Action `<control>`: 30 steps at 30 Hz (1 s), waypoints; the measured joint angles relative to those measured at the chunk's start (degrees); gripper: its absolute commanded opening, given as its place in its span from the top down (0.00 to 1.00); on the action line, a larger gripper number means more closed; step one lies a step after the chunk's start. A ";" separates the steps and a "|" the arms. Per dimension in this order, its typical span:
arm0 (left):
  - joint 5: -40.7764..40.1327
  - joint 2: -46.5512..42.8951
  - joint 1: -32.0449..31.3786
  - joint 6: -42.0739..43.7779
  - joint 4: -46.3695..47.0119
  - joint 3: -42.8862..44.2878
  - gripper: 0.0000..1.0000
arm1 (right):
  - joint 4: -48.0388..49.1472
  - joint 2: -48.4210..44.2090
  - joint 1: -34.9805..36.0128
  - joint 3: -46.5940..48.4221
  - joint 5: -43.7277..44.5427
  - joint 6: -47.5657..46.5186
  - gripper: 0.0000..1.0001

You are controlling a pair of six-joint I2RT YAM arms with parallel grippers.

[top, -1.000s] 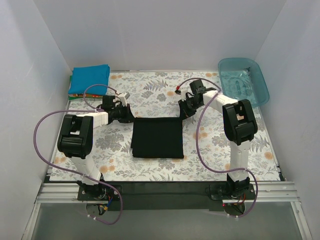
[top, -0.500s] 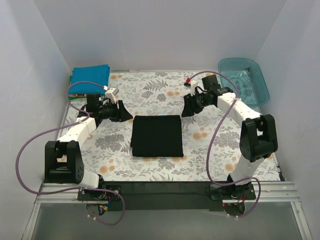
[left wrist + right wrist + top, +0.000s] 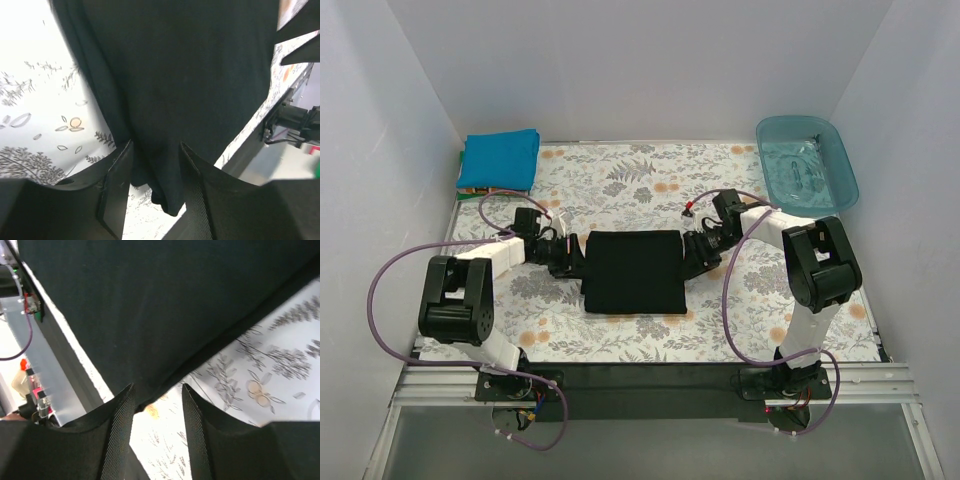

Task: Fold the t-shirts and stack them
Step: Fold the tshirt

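A black t-shirt (image 3: 632, 272) lies folded into a rectangle on the floral tablecloth (image 3: 620, 185) at mid-table. My left gripper (image 3: 574, 263) is low at its left edge. In the left wrist view the jaws (image 3: 156, 172) stand apart with a bunched edge of the black shirt (image 3: 175, 90) between them. My right gripper (image 3: 693, 254) is low at the shirt's right edge. In the right wrist view it (image 3: 157, 410) is open, with the black shirt's edge (image 3: 165, 310) just reaching its fingertips. A folded blue t-shirt (image 3: 500, 158) lies at the back left, on thin slivers of other colours.
A translucent teal tub (image 3: 807, 160) stands at the back right corner. White walls close in the table on three sides. The black front rail (image 3: 640, 378) with both arm bases runs along the near edge. Purple cables loop beside each arm.
Both grippers were raised and away from the black shirt half a second ago. They have come down and toward the near side, to its left and right edges. The shirt has not moved.
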 measured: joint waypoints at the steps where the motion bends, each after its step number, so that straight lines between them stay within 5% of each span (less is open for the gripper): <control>1: 0.17 1.14 -0.26 -0.28 -0.48 0.00 0.61 | 0.07 0.00 0.20 0.00 -0.48 0.17 0.53; 9: 0.35 3.67 -0.35 -1.27 -2.12 0.00 0.82 | 0.48 1.73 1.07 0.04 -2.27 0.83 0.68; 12: 0.66 3.67 -0.35 -1.33 -2.14 0.00 0.93 | 0.50 2.60 1.09 0.04 -2.25 1.09 0.84; 13: 0.74 3.67 -0.35 -1.36 -2.12 0.00 0.96 | 0.50 2.82 1.09 0.04 -2.23 1.27 0.98; 30: -5.84 6.10 0.76 0.42 -8.63 6.03 1.00 | 2.08 0.76 0.09 0.24 2.62 2.84 0.99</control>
